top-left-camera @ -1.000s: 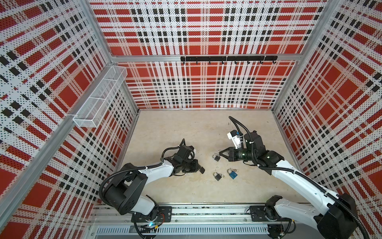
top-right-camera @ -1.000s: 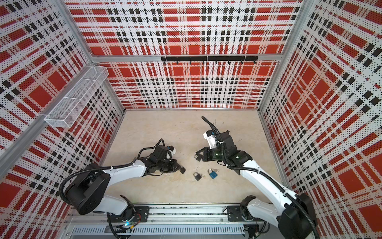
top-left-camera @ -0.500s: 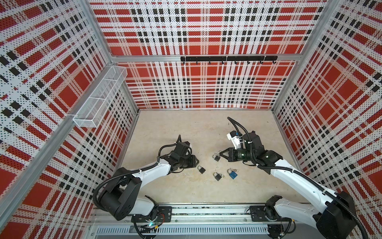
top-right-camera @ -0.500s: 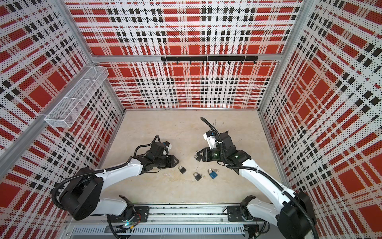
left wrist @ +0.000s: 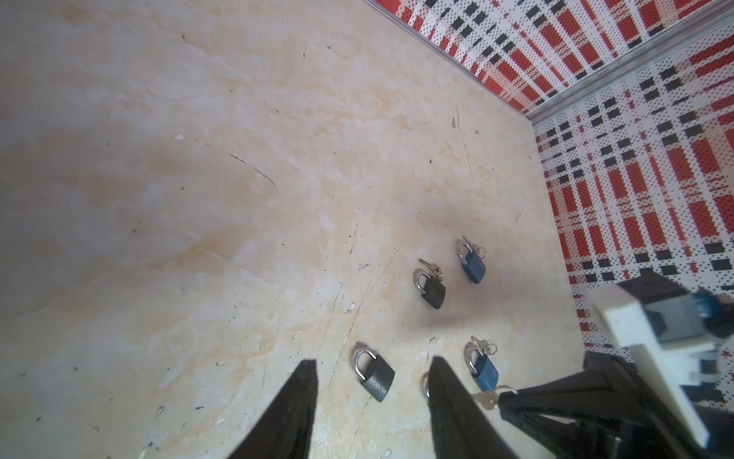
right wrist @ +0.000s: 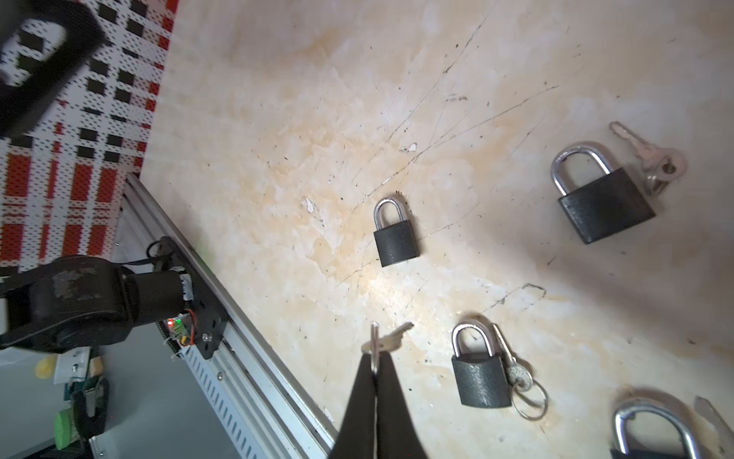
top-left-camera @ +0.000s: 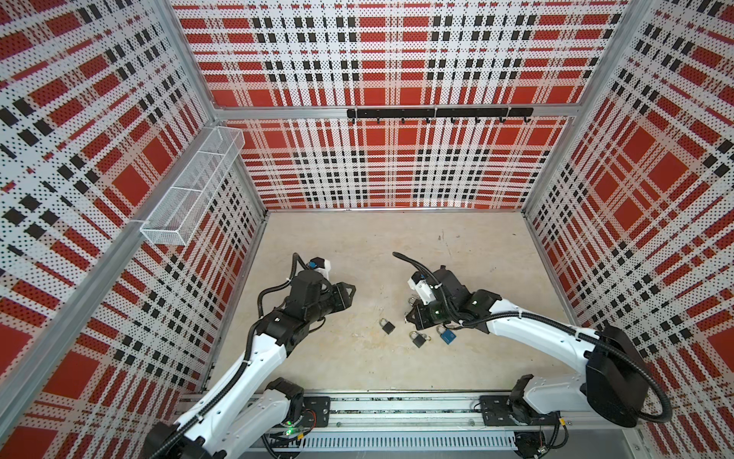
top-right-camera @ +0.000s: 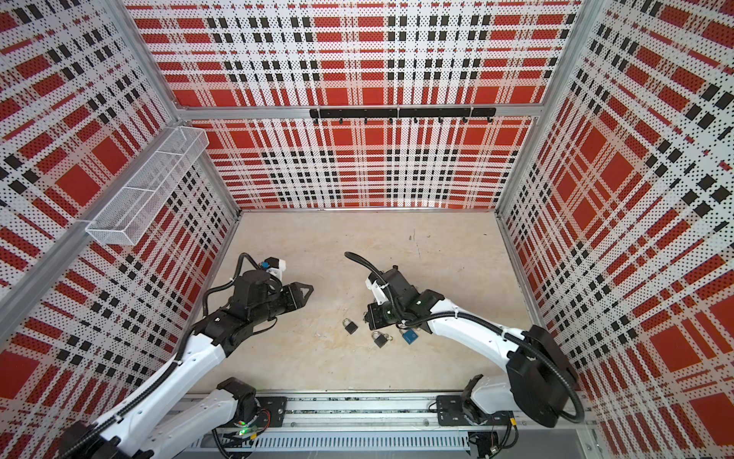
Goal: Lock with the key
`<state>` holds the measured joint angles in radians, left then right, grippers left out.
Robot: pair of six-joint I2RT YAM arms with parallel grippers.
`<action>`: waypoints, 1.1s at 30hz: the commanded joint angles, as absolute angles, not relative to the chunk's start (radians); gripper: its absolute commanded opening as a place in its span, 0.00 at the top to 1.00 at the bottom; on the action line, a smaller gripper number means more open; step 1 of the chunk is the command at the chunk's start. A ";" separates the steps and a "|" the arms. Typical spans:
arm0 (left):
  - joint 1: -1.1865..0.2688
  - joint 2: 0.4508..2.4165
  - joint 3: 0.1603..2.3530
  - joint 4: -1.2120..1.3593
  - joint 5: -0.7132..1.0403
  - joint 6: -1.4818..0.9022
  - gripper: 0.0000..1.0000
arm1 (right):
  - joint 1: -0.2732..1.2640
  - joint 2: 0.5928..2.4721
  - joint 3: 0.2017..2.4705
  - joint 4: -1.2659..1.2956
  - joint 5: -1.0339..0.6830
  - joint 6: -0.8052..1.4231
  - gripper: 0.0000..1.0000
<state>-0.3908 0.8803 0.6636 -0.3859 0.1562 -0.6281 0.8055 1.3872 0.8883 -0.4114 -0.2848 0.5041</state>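
Key [right wrist: 394,337] hangs off its key ring [right wrist: 374,337], blade slanting sideways from my fingertips, lower centre in both top views. My right gripper [right wrist: 375,363] holds the key, clamped on that ring. Black padlock [top-left-camera: 386,326] sits just lower left, blue padlock [top-left-camera: 447,336] beside my forearm. Right arm reaches in low from lower right. Left gripper [top-left-camera: 351,288] has its jaws apart.

Plaid red-white-black walls [top-left-camera: 397,159], mottled beige floor [top-left-camera: 357,369] — black padlock [top-left-camera: 388,328], blue padlock [top-left-camera: 448,337], silver shackles [right wrist: 580,147].
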 commanded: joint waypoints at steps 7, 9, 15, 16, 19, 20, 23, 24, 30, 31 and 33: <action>-0.350 0.777 0.650 -0.518 0.153 -0.637 0.51 | 0.851 1.511 0.975 -0.413 -0.227 0.473 1.00; -0.341 0.759 0.646 -0.520 0.158 -0.639 0.51 | 0.854 1.532 0.984 -0.413 -0.223 0.478 1.00; -0.324 0.739 0.635 -0.522 0.176 -0.649 0.51 | 0.860 1.602 1.031 -0.458 -0.199 0.473 1.00; -0.322 0.736 0.634 -0.522 0.177 -0.649 0.51 | 0.859 1.612 1.038 -0.465 -0.194 0.472 1.00; -0.313 0.730 0.632 -0.524 0.183 -0.646 0.51 | 0.860 1.643 1.059 -0.481 -0.189 0.472 1.00; -0.311 0.729 0.633 -0.523 0.186 -0.645 0.51 | 0.861 1.655 1.066 -0.487 -0.189 0.472 1.00; -0.310 0.726 0.629 -0.523 0.198 -0.644 0.51 | 0.865 1.684 1.087 -0.503 -0.184 0.472 1.00; -0.310 0.727 0.628 -0.522 0.200 -0.644 0.51 | 0.866 1.693 1.092 -0.506 -0.184 0.472 1.00; -0.269 0.721 0.613 -0.516 0.219 -0.642 0.51 | 0.869 1.750 1.130 -0.530 -0.175 0.462 1.00; -0.265 0.721 0.610 -0.516 0.221 -0.642 0.51 | 0.869 1.760 1.135 -0.534 -0.172 0.461 1.00; -0.259 0.721 0.607 -0.512 0.226 -0.642 0.51 | 0.870 1.777 1.148 -0.538 -0.172 0.459 1.00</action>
<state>-0.2737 0.7330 0.6189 -0.5137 0.2108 -0.6460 0.8642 1.7515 1.1160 -0.5243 -0.1902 0.4812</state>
